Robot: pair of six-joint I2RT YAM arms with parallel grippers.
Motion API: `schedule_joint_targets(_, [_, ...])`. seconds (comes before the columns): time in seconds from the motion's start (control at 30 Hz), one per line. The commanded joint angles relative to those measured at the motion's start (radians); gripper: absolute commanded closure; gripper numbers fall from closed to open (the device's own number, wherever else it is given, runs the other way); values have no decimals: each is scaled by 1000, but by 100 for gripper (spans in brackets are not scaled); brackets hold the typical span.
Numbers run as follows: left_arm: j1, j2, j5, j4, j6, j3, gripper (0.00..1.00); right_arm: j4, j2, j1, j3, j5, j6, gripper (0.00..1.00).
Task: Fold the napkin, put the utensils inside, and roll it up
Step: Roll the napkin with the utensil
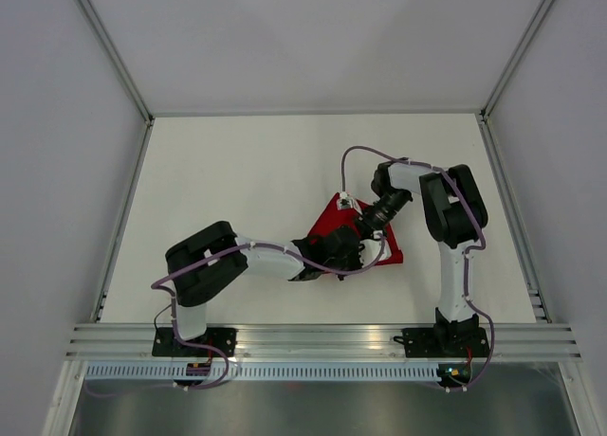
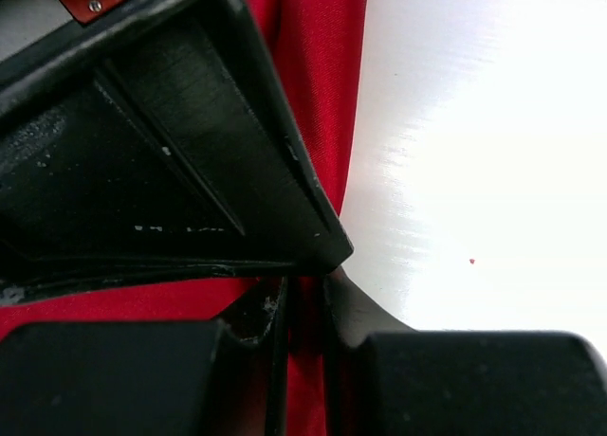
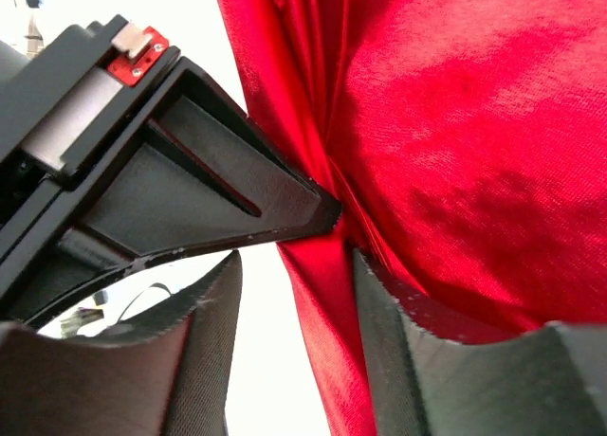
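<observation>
The red napkin lies bunched on the white table, right of centre, with both grippers meeting over it. My left gripper comes in from the left. In the left wrist view its jaws are pinched on a thin fold of the napkin. My right gripper reaches down from the back right. Its jaws stand wide apart, with a hanging edge of the napkin running between them against the right finger. No utensils are in view.
The white table is walled at the back and both sides, with aluminium rails along the near edge. The two grippers are nearly touching: the right one fills the left wrist view, and the left one shows in the right wrist view.
</observation>
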Motion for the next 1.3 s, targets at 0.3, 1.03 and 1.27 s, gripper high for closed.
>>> schedule_joint_targets(0.3, [165,68,382,-175,-141,20,98,229,-261,-134,-18,17,98,40])
schedule_joint_targets(1.03, [380,394,988,-361,-299,263,98,1073,-1021,104,-820,437,210,28])
schedule_joint_targets(1.27, [387,435,1013,-404,-325,315,98,1176,-958,278,-876,546,227,28])
